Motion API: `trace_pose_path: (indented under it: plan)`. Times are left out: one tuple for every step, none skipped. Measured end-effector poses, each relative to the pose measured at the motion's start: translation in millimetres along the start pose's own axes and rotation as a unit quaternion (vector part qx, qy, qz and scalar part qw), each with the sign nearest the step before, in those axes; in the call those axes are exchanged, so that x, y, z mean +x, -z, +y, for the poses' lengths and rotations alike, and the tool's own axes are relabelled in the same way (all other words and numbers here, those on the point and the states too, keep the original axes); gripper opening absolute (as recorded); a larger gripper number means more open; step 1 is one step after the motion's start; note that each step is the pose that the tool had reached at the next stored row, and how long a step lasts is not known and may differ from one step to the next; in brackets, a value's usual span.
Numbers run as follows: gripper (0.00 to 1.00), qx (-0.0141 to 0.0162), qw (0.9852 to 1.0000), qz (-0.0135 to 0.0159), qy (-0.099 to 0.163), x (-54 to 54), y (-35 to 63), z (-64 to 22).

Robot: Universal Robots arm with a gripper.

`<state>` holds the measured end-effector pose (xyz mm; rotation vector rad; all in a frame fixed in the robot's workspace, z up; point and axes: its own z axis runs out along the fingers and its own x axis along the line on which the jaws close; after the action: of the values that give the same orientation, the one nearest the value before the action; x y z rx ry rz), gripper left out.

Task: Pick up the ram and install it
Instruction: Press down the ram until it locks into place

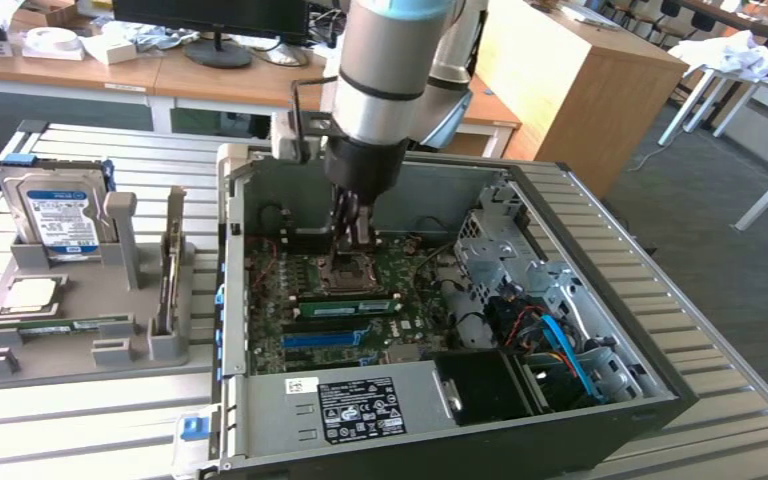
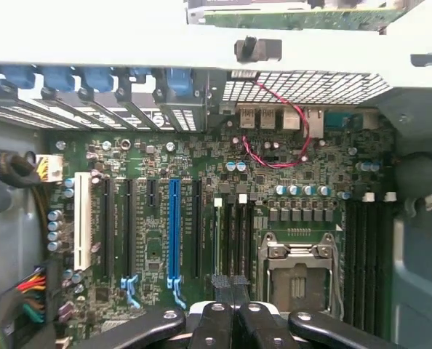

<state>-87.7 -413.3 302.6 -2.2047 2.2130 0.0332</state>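
Gripper [image 1: 355, 228], fingers together and empty, inside the case [image 1: 531, 190]; the ram [image 1: 57, 324] stands on edge in the tray [image 1: 77, 290], toward the exterior view's left.

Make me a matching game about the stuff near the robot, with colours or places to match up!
Things:
1 drive
2 ram
3 chip
4 gripper

Clues:
A silver square
B inside the case
C blue label, standing up
D green stick, standing on edge

Pairs: 1-C, 2-D, 3-A, 4-B
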Motion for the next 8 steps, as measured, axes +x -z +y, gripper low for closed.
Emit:
trace_pose_path:
  plan:
    - [0.10, 0.0000, 1.0000, 0.0000, 0.000, -0.1, 2.9, 0.0]
    - [0.10, 0.0000, 1.0000, 0.0000, 0.000, -0.2, 5.6, 0.0]
    - [0.10, 0.0000, 1.0000, 0.0001, 0.000, -0.2, 8.3, 0.0]
    - [0.10, 0.0000, 1.0000, 0.0001, 0.000, -0.3, 10.7, 0.0]
    - [0.10, 0.0000, 1.0000, 0.0001, 0.000, -0.4, 13.2, 0.1]
    - [0.10, 0.0000, 1.0000, 0.0001, 0.000, -0.4, 15.5, 0.0]
    - [0.10, 0.0000, 1.0000, 0.0001, 0.000, -0.5, 17.7, 0.0]
    - [0.10, 0.0000, 1.0000, 0.0001, 0.000, -0.6, 20.0, 0.0]
